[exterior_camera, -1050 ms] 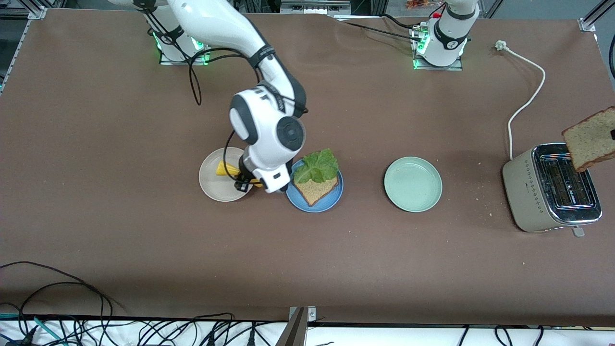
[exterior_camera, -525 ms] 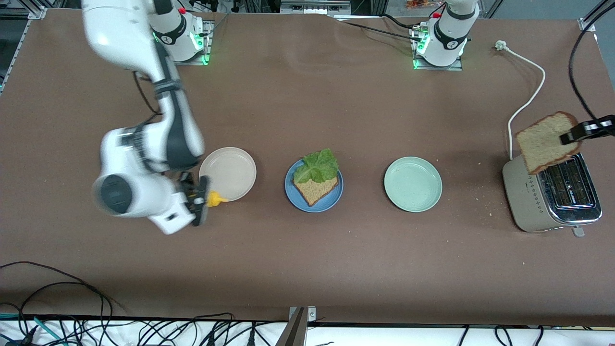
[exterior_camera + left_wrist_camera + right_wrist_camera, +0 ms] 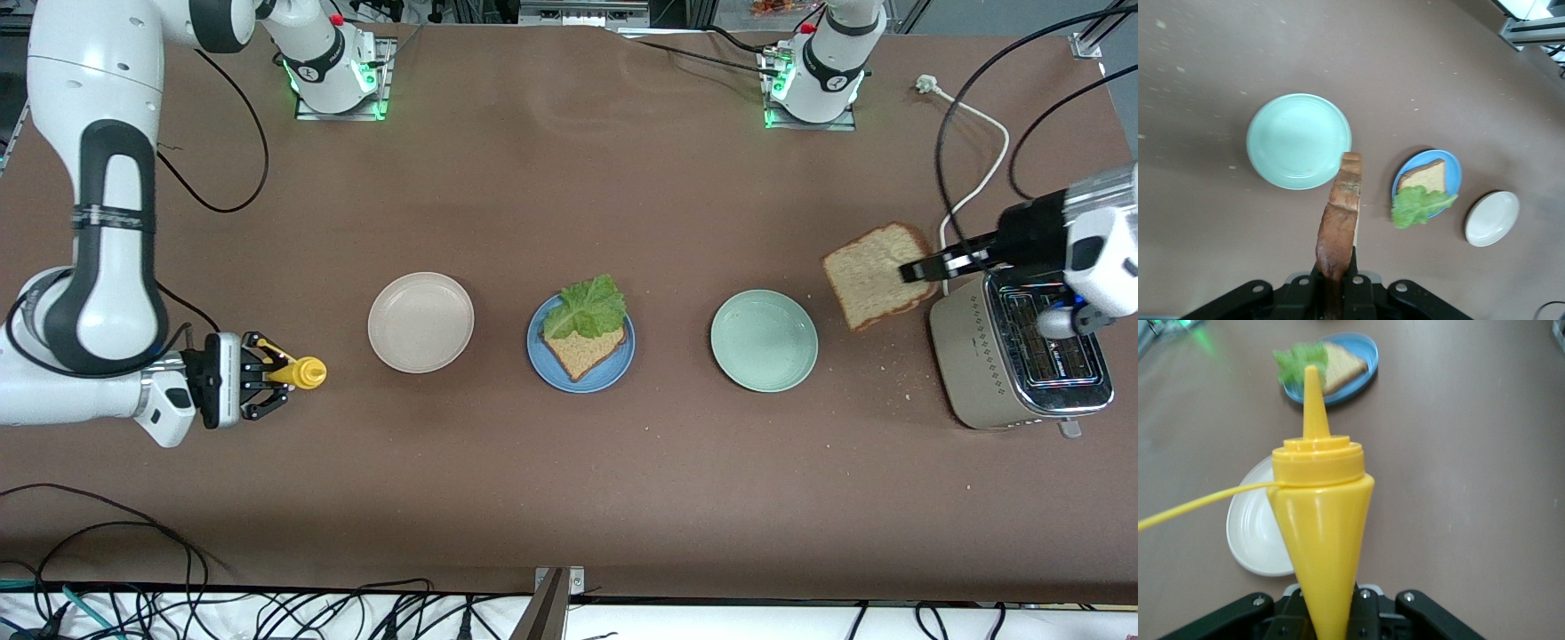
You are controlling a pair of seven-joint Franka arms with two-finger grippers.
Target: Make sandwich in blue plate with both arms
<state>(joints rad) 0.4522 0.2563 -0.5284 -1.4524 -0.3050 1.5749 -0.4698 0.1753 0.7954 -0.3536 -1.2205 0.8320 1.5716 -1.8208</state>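
Note:
The blue plate (image 3: 540,357) sits mid-table with one toasted bread slice (image 3: 587,349) on it and a green lettuce leaf (image 3: 587,307) on top. My left gripper (image 3: 920,267) is shut on a second bread slice (image 3: 876,276), held in the air between the toaster and the pale green plate. In the left wrist view the held slice (image 3: 1341,213) stands edge-on in the gripper (image 3: 1337,287), with the blue plate (image 3: 1453,175) farther off. My right gripper (image 3: 267,373) is shut on a yellow squeeze bottle (image 3: 300,372) at the right arm's end of the table, and the bottle (image 3: 1321,520) fills the right wrist view.
An empty beige-white plate (image 3: 420,322) lies beside the blue plate toward the right arm's end. An empty pale green plate (image 3: 764,340) lies toward the left arm's end. A toaster (image 3: 987,356) with its white cord (image 3: 978,178) stands at the left arm's end.
My right arm swung away from the blue and beige plates toward its end of the table with the yellow bottle. My left gripper carried the bread slice from over the toaster toward the pale green plate.

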